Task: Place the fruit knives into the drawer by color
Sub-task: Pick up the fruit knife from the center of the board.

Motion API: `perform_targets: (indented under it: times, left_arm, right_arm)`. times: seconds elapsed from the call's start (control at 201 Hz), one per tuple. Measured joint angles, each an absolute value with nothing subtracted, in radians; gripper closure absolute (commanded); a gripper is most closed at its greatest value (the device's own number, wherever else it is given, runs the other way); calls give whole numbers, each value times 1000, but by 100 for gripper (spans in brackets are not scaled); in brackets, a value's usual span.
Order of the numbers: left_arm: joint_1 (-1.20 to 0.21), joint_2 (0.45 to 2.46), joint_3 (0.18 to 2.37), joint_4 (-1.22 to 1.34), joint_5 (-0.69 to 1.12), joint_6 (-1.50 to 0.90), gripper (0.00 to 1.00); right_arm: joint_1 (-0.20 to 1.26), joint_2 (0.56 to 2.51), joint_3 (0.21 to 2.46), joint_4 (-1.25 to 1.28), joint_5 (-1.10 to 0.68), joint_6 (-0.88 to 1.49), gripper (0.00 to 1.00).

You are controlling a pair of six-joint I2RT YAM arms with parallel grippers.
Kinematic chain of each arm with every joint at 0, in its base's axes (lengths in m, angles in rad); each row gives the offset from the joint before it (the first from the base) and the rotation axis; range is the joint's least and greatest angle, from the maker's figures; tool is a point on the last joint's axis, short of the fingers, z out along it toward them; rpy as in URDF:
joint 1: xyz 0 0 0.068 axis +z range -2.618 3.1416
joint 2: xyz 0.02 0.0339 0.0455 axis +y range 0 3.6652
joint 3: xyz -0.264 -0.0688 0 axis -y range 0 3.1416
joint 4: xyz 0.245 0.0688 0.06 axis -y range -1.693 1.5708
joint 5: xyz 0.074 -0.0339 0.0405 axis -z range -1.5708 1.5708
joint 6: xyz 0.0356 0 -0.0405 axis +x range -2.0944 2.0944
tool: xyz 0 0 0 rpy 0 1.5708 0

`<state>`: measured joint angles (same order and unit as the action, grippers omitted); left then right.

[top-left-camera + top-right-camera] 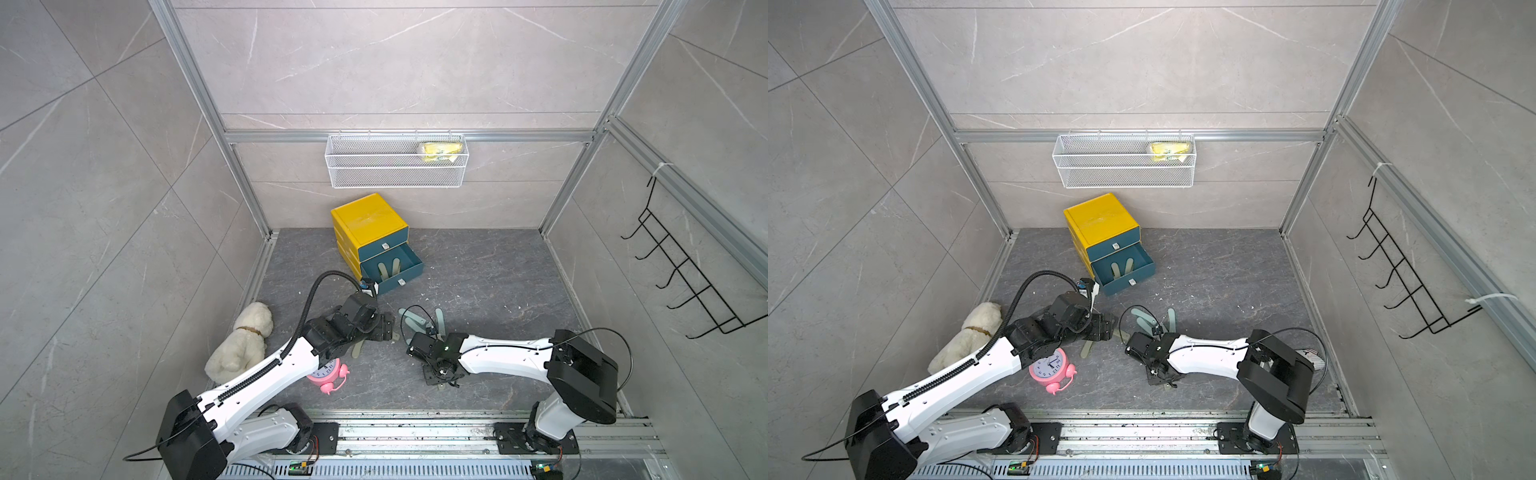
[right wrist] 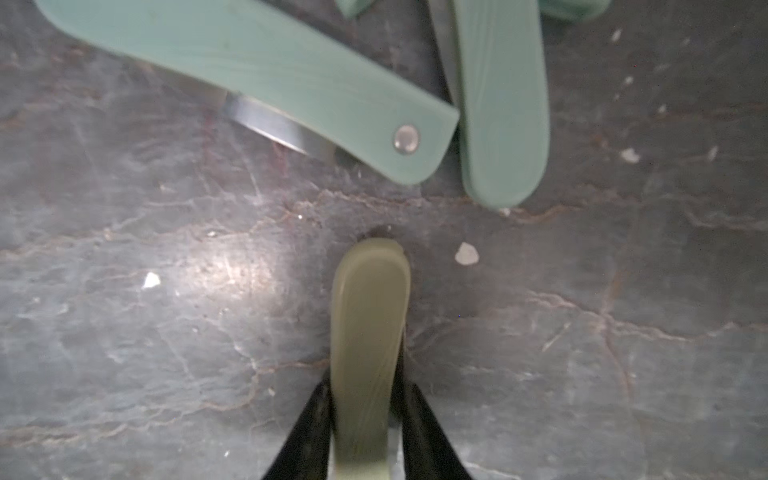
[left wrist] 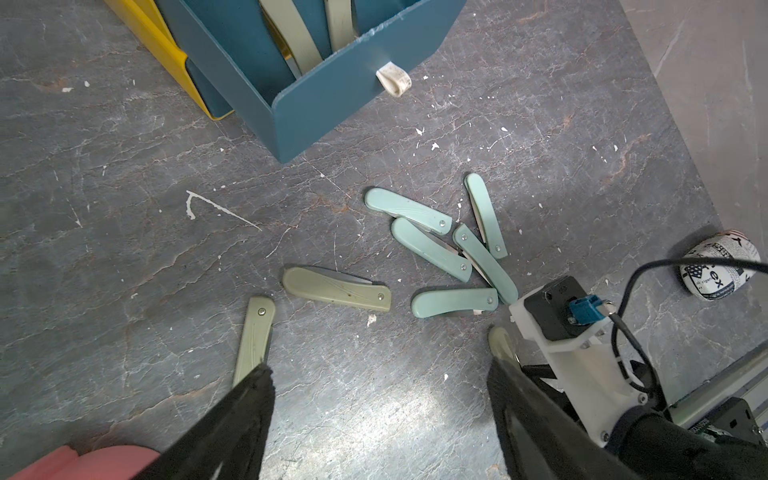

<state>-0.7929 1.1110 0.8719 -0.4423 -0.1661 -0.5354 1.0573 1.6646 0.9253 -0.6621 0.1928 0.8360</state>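
Olive green plastic fruit knife [image 2: 368, 324]: between my right end effector's black fingers [image 2: 309, 424], which are still closing on its long sides. Its rounded tip sits low over the dark grey stone-patterned desk [image 2: 166, 332]; whether it touches there, cannot tell.

Pale teal fruit knives [image 3: 430, 249]: five in a loose, overlapping fan on the desk, just beyond that tip. Two loose olive knives [image 3: 336, 289] lie flat beside the fan on my left arm's side, apart from each other.

My left end effector [image 3: 380, 386]: spread wide, holding nothing, above bare desk. One finger [image 3: 249, 399] crosses the end of a loose olive knife in the wrist view; touching or not, cannot tell.

Yellow-cased chest of dark teal drawers [image 1: 365, 216]: at the back of the desk, near the wall. Second drawer [image 1: 415, 266] is pulled out, with two more olive knives [image 1: 388, 268] lying inside; top drawer shut. A bare strip of desk separates the open drawer's front from the teal fan.

Room: the right half of the desk is open as far as the aluminium frame rail [image 1: 562, 282]. The left side is crowded, with a white plush dog [image 1: 241, 345] by the left edge and a pink alarm clock [image 1: 328, 374] under my left forearm. A newsprint-patterned ball [image 3: 715, 270] lies near the right edge.
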Motion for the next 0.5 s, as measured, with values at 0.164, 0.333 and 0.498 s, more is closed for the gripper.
perform_targets:
  times: [0.164, 0.333, 0.498]
  left_arm:
    - [-793, 1095, 871, -447, -183, -535, 15]
    - [-793, 1081, 869, -466, -216, -535, 14]
    - [-793, 1049, 836, -479, -253, -543, 2]
  right_arm:
    - [1058, 1657, 917, -649, 207, 847, 86]
    - [1058, 1602, 883, -632, 242, 844, 88]
    - [1058, 1477, 926, -640, 299, 817, 88]
